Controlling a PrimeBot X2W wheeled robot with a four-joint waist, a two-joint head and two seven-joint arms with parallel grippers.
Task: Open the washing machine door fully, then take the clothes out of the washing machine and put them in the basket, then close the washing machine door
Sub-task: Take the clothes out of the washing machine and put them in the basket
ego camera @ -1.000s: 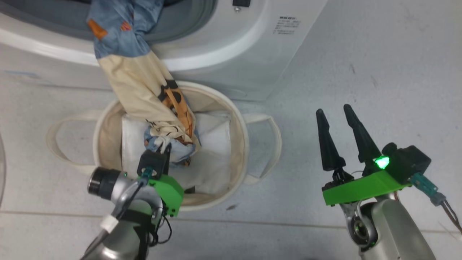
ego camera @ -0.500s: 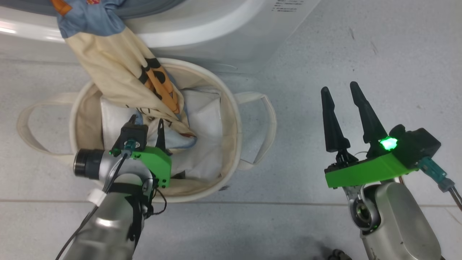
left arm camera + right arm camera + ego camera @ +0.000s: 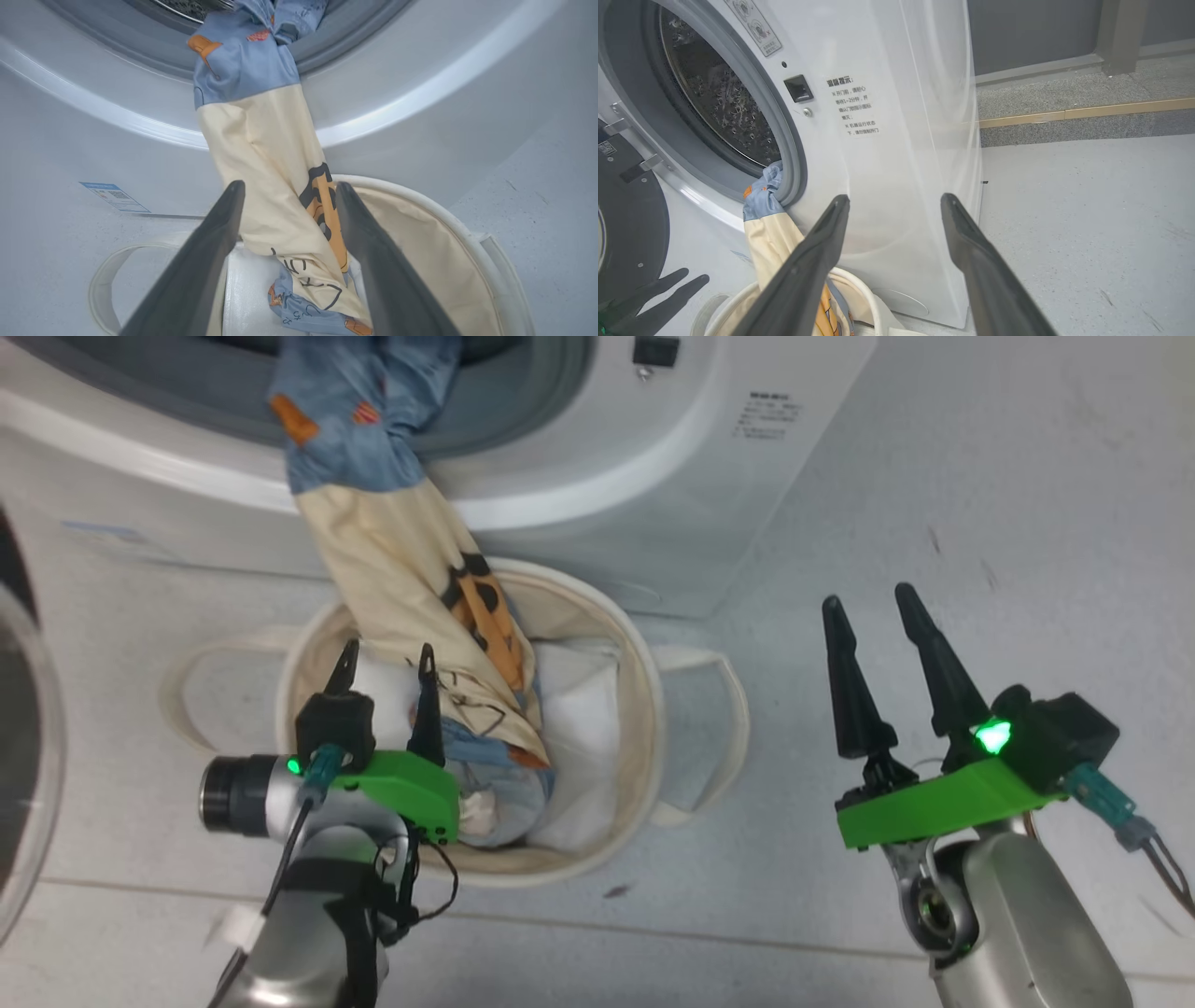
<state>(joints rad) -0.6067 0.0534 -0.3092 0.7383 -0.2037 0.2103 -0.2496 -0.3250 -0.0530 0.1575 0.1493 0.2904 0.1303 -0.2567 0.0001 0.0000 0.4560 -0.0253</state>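
Left gripper (image 3: 389, 651): fingers spread wide, nothing between them. A second ago they were pinched shut on the bunched lower end of the clothes (image 3: 392, 560), down inside the basket (image 3: 583, 621). Now they have let go and stand a little above the heap, tips pointing toward the washing machine (image 3: 653, 476)

Right gripper (image 3: 866, 597): fingers apart, empty, off to the side over bare floor, same as a second ago

Clothes: the dropped end lies crumpled on the white sheet (image 3: 579, 709) in the basket bottom. From there the cream stretch runs taut-ish up over the basket rim, and the blue printed part hangs out of the grey drum mouth (image 3: 551, 401). So one end in the basket, the other still in the drum

Washing machine door (image 3: 630, 233): swung open, at my far left

Reading: the release finishes only half a transfer. The garment bridges drum and basket, so it likely needs a second grasp nearer the drum mouth before the door can be closed
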